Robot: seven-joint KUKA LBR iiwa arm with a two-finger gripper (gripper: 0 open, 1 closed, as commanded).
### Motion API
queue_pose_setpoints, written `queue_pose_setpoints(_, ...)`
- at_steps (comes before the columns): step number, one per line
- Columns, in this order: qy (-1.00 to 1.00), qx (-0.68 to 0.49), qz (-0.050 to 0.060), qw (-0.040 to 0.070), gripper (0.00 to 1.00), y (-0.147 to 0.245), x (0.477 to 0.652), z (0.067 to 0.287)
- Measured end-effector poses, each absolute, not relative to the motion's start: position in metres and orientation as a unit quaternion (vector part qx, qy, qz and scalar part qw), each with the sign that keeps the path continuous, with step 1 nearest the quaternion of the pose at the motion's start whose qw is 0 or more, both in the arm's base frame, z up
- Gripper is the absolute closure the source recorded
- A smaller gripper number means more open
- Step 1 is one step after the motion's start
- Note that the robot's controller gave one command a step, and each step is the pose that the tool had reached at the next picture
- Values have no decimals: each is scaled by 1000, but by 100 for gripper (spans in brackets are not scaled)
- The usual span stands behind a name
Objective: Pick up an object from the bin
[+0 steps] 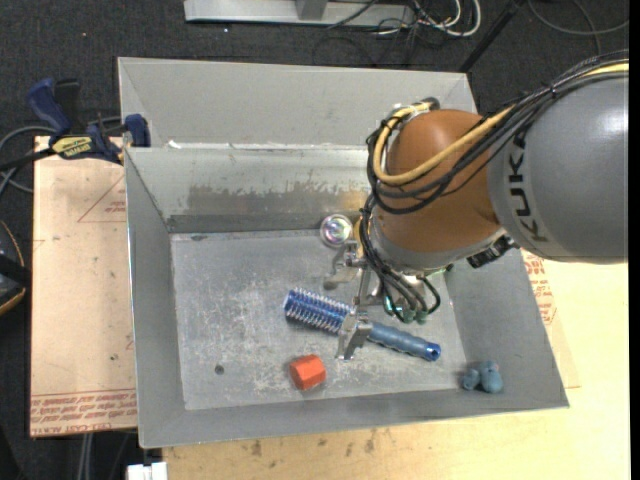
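Fingers (351, 343) of the gripper (355, 316) reach down to the floor of the grey metal bin (230, 288), a little right of its middle. They stand apart, one on the far side and one on the near side of a blue brush (318, 310). The near fingertip sits right at the spot where the brush's bristled head meets its handle. The claw looks spread rather than closed on anything, though the wrist above hides much of the far finger, so this reading is not certain.

The blue brush lies flat on the bin floor, slanting from upper left to lower right. Its blue-bristled head points towards the middle of the bin and its smooth blue handle runs out towards the right wall.

An orange block (308, 372) rests just beside the brush head, on the side nearer the front wall, apart from both the brush and the fingers. A small blue lump (482, 377) lies well apart in the bin's front right corner. A silvery round thing (336, 230) sits close to the back wall, just left of the wrist.

Above the fingers bulges the arm's orange cover (440, 183), wrapped by yellow and black cables (385, 173), with the grey arm (580, 168) entering from the right.
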State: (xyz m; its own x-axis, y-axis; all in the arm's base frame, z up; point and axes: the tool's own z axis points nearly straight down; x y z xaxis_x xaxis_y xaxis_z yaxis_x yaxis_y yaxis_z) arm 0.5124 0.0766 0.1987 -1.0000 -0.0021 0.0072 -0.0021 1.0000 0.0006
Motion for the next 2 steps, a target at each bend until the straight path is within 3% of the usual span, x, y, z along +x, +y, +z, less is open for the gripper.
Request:
queue_pose_setpoints(1,-995,-105,-3,-2,0,53,551,74)
queue_pose_setpoints(2,-995,-103,-1,-1,0,54,553,77)
